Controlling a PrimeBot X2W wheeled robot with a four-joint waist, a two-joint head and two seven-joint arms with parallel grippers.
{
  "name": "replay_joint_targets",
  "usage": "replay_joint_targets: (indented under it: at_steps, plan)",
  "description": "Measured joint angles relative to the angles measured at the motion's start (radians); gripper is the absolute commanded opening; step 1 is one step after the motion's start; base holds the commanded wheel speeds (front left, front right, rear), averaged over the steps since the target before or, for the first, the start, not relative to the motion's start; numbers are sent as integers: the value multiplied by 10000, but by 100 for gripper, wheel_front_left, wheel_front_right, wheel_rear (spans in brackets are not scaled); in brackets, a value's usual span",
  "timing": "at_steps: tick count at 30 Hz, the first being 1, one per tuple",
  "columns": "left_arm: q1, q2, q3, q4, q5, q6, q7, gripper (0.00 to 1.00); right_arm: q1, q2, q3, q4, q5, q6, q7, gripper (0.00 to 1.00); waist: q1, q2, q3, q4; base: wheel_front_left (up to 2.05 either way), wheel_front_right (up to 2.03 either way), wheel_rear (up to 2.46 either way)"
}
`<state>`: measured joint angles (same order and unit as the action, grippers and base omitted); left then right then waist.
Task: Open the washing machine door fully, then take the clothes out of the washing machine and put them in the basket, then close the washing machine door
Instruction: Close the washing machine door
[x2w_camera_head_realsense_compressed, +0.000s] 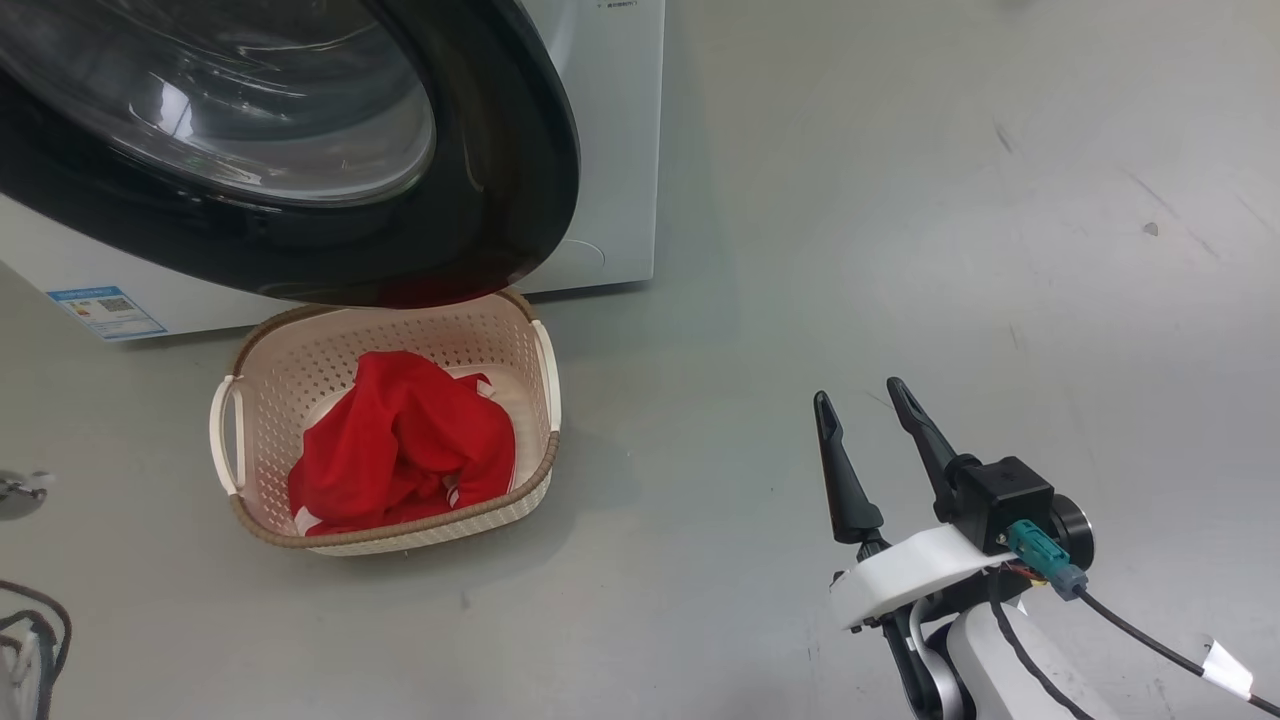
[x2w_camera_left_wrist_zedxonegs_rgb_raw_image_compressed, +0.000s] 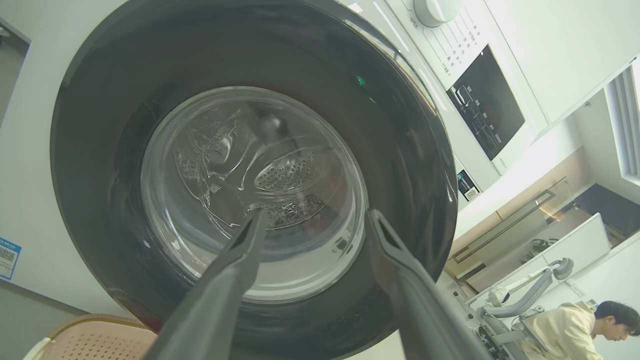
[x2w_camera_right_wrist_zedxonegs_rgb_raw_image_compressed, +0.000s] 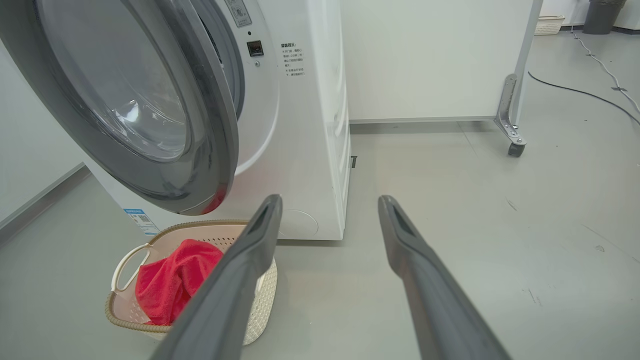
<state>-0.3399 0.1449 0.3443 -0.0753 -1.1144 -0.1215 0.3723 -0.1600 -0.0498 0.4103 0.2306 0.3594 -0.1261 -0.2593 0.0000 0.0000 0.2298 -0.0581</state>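
Clothes (x2w_camera_head_realsense_compressed: 405, 440) lie in the basket (x2w_camera_head_realsense_compressed: 296, 385).

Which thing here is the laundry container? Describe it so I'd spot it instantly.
Find the big white washing machine and look at the grey floor under its round black-ringed door. A small cream basket with perforated sides sits there. Its brown woven-look rim and the bright red clothes heaped inside mark it out.
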Motion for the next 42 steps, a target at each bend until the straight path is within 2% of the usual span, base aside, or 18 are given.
replay_joint_targets:
  at_steps: [8,14,18,25,29,36,42]
  plan:
    - [1459,1166,-1887,-414,2261,0,-2073,100,0,-2,40,40,6,0,0,100,0,0,-199,26,0,0,0]
    - [2326,1697,-2754,249,3588,-27,-3871,100,0,-4,-42,52,6,0,0,100,0,0,-294,14,0,0,0]
    - [2795,1720,-3012,1003,4031,-29,-5022,100,0,-4,-59,65,6,0,0,100,0,0,-378,8,0,0,0]
    - [3523,1768,-3641,2161,4870,-40,-6393,100,5,-2,-59,82,6,0,0,100,0,0,-577,-3,0,0,0]
    - [3730,1778,-3781,2861,5361,-40,-6393,100,23,-2,-59,102,6,0,0,100,0,0,-734,-20,0,0,0]
    - [3731,1386,-3542,3476,5743,-42,-6360,100,79,-4,-82,144,4,0,0,100,0,0,-924,-30,0,0,0]
    - [3712,1124,-3005,3196,6117,-42,-6289,100,213,-2,-92,151,4,0,0,100,0,0,-1030,-35,0,0,0]
